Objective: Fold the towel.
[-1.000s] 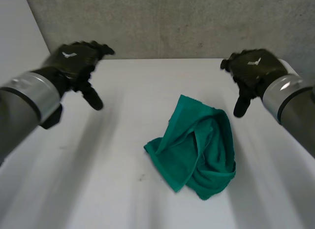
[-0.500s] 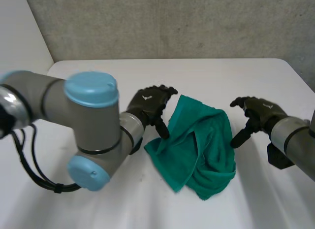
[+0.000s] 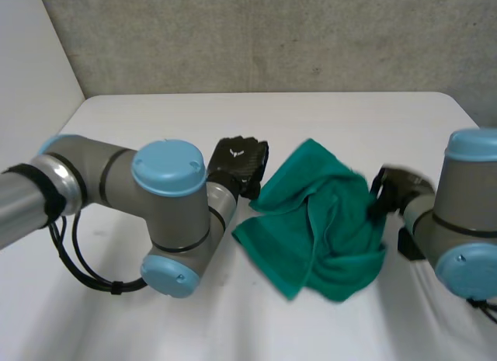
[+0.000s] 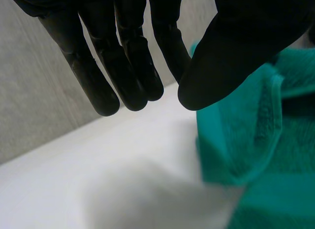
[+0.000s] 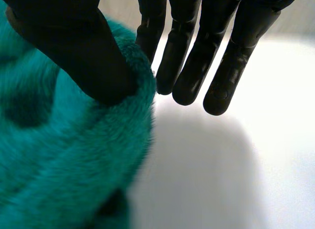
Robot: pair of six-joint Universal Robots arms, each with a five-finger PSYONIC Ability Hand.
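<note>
Your left hand (image 3: 238,162) was spread open, fingers (image 4: 125,61) straight and side by side, the thumb (image 4: 236,47) hanging apart from them and holding nothing. It sat at the left edge of the green towel (image 3: 318,221); in the left wrist view a folded hem of the cloth lay just beside the thumb tip, with bare table under the fingertips.

Your right hand (image 3: 393,187) was open too. Its fingers (image 5: 189,56) were straight and reached past the cloth over the white surface, while its thumb (image 5: 74,47) rested on top of the towel's rounded right edge. Whether the nearest finger touched that edge you could not tell from the right wrist view.

Between the two hands the towel lay crumpled in a loose heap near the middle of the white table (image 3: 155,116), folds overlapping, one corner pointing towards the far side. The arms' grey joints and light-blue caps stood low at either side of it, and a grey wall (image 3: 272,35) ran behind the table.
</note>
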